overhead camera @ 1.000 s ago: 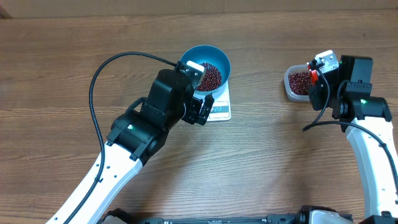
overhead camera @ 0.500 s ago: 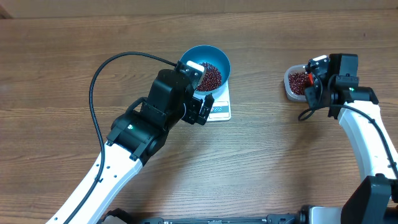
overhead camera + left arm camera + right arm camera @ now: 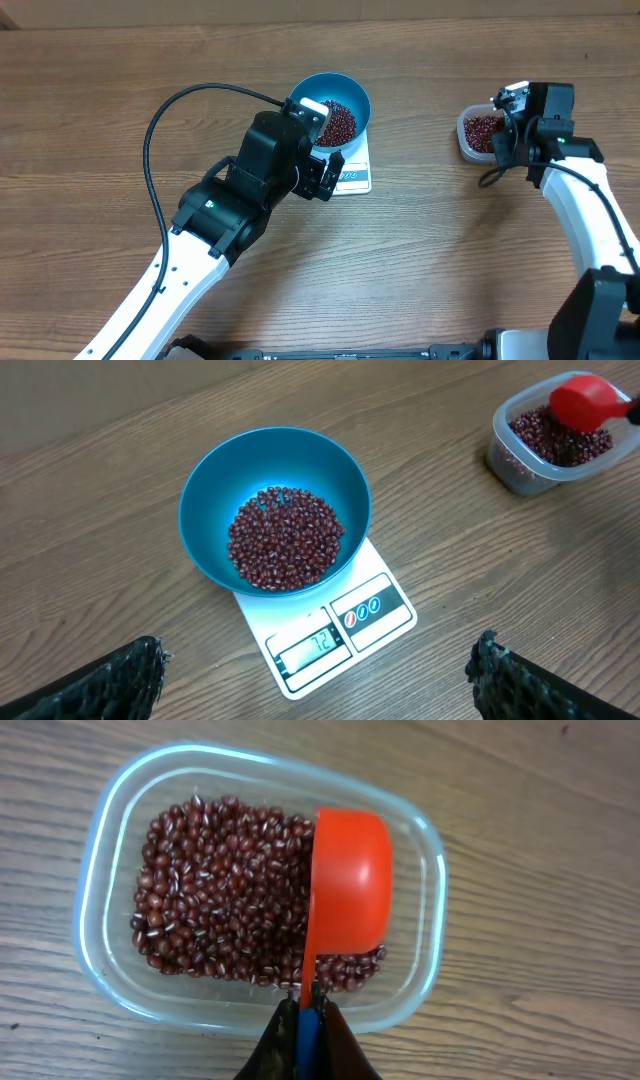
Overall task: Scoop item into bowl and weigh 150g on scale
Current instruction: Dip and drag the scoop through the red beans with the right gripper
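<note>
The blue bowl (image 3: 215, 480) stands on the white scale (image 3: 375, 610), whose display reads 72. A heap of dark red beans (image 3: 285, 540) lies in the bowl. My left gripper (image 3: 315, 680) hovers above the scale's front edge, open, nothing between its fingers. In the overhead view the bowl (image 3: 322, 86) is partly covered by my left arm. My right gripper (image 3: 308, 1005) is shut on the handle of a red scoop (image 3: 350, 880). The scoop's cup sits tilted on its side over more beans (image 3: 220, 890) inside a clear tub (image 3: 100, 920).
The clear tub (image 3: 468, 140) sits at the right of the wooden table, well apart from the scale (image 3: 352, 178). My left arm's black cable (image 3: 160, 130) loops over the table's left half.
My right gripper has moved lower over the tub, bringing the scoop down onto the beans there. The left arm, bowl and scale have not moved.
</note>
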